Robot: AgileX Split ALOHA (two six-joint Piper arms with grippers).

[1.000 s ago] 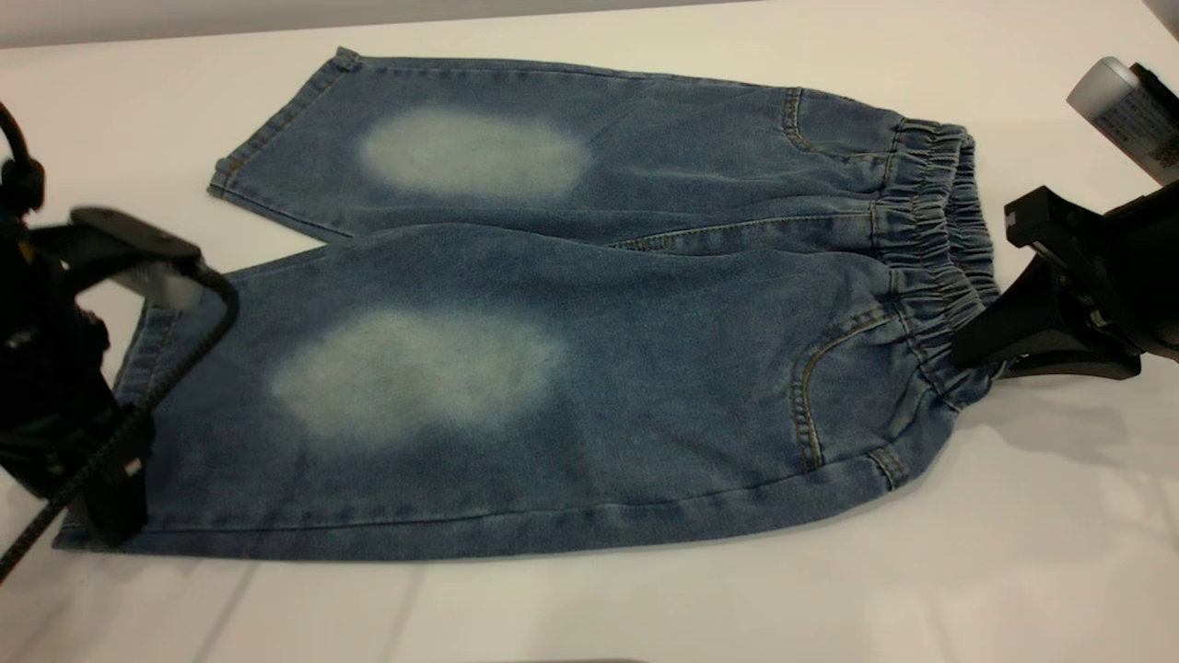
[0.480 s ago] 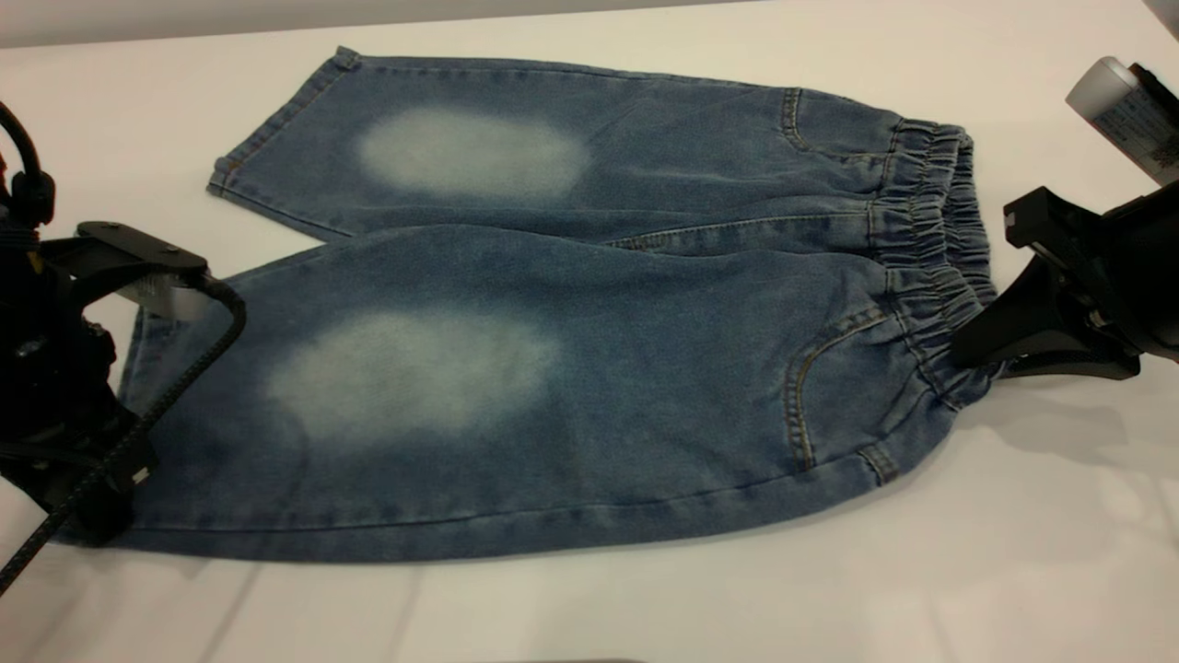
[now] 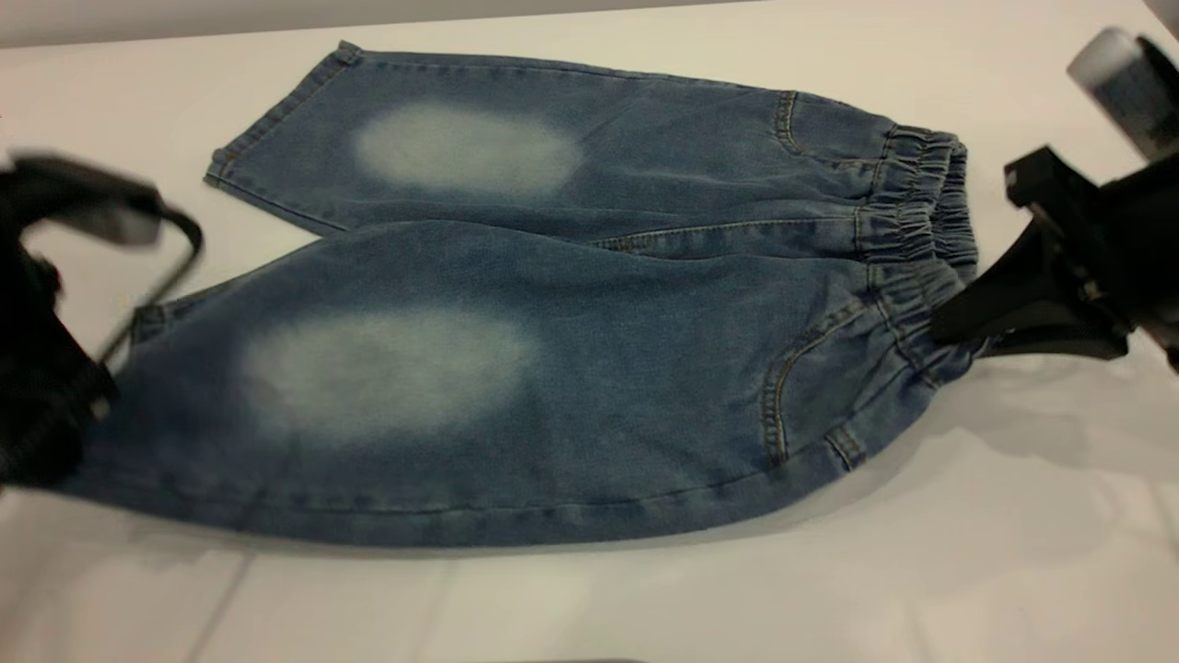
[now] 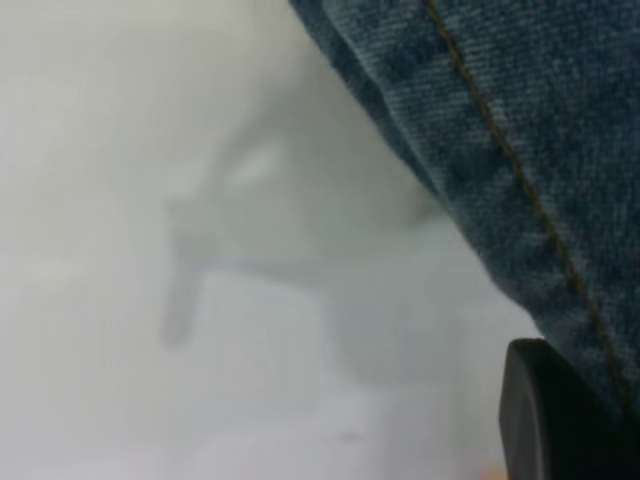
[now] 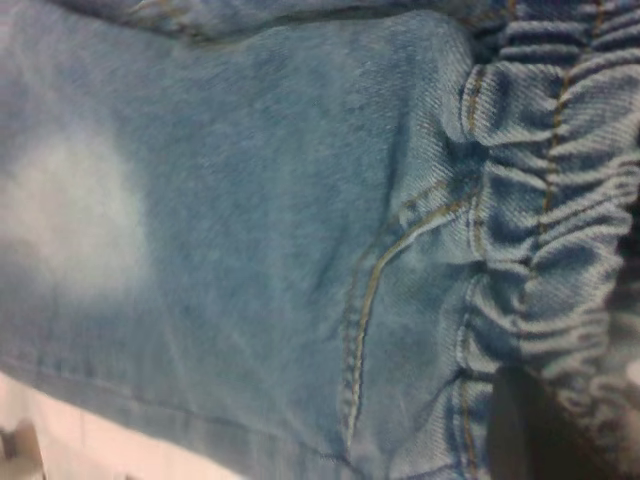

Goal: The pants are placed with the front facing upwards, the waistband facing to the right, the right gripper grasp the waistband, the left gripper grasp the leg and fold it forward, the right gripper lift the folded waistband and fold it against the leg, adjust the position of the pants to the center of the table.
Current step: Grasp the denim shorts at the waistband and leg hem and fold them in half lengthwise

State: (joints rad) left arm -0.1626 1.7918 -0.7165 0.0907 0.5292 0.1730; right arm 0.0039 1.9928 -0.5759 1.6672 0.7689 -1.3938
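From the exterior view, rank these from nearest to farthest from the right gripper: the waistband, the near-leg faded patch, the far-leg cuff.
Measured from the right gripper, at the pants' right end:
1. The waistband, right at the gripper's fingertips.
2. The near-leg faded patch, past mid-leg, toward the left.
3. The far-leg cuff, at the far left corner of the pants.

Grey background band point(image 3: 138, 18) along the top edge, widest at upper left. Thin dark sliver point(image 3: 562, 660) at bottom centre, identity unclear. Small indistinct grey object point(image 5: 20, 445) in the right wrist view's lower-left corner.
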